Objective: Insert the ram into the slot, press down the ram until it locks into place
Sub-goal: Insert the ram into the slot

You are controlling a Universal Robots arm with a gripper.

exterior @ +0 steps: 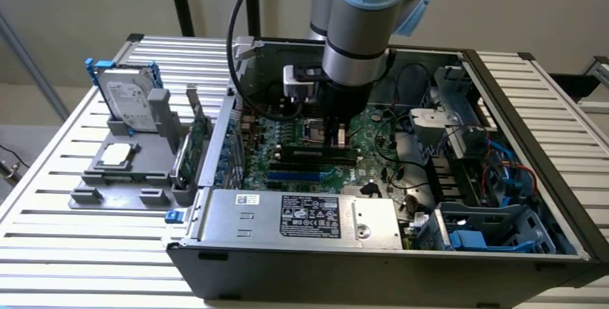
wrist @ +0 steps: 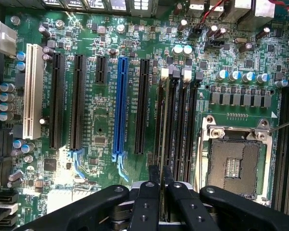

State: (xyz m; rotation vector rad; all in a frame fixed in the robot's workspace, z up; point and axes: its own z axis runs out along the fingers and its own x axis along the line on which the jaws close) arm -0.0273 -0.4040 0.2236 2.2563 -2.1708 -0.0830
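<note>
The ram (wrist: 163, 122) shows edge-on as a thin strip standing in the slot (wrist: 160, 149), the outermost of several parallel black memory sockets beside the CPU socket. My gripper (wrist: 160, 174) straddles the strip's near end, its two black fingertips (wrist: 153, 174) drawn in close against either side. In the exterior view my gripper (exterior: 338, 136) reaches straight down into the open computer case, onto the ram (exterior: 312, 153) lying along the motherboard's memory sockets.
A blue slot (wrist: 120, 106), black expansion slots (wrist: 78, 101) and a white slot (wrist: 33, 91) run parallel nearby. The CPU socket (wrist: 233, 161) lies alongside. The power supply (exterior: 290, 215), drive cage (exterior: 476, 223) and cables crowd the case. A hard drive (exterior: 128, 98) and green card (exterior: 197, 145) stand on a grey fixture outside.
</note>
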